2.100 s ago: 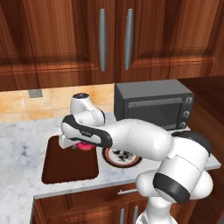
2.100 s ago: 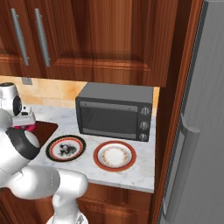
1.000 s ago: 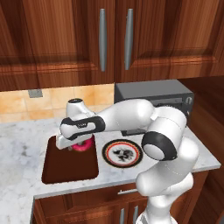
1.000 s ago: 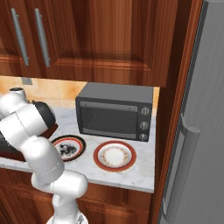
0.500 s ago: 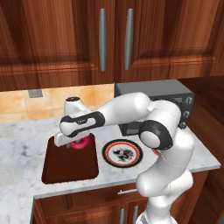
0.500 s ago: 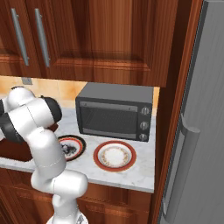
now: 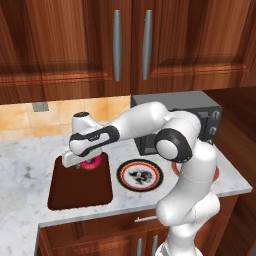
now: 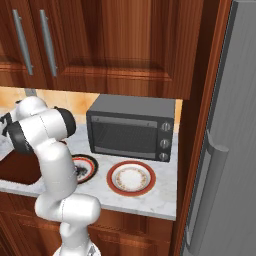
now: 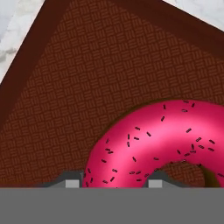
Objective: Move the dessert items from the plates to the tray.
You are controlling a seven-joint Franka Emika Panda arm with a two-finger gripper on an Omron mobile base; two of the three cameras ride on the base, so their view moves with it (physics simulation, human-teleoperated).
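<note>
The pink-frosted ring donut (image 9: 162, 140) with dark sprinkles lies low over the dark brown tray (image 9: 87, 87); I cannot tell whether it touches the surface. My gripper (image 9: 113, 183) is shut on the donut, one fingertip outside the ring and one at its hole. From the left base view the gripper (image 7: 82, 164) holds the donut (image 7: 92, 163) at the far right part of the tray (image 7: 80, 190). The black-rimmed plate (image 7: 140, 174) with a dark splotchy centre sits just right of the tray. The orange-red-rimmed plate (image 8: 131, 178) lies further right.
A grey boxy oven (image 8: 131, 131) stands at the back of the marble counter (image 7: 25, 165), behind the plates. Wooden cabinets hang above. A tall grey fridge (image 8: 225, 150) closes off the right side. My own arm arches over the black-rimmed plate (image 8: 89, 167).
The hand with the donut has stayed over the tray's far right part and sunk slightly. The arm's elbow has swung up and back toward the oven.
</note>
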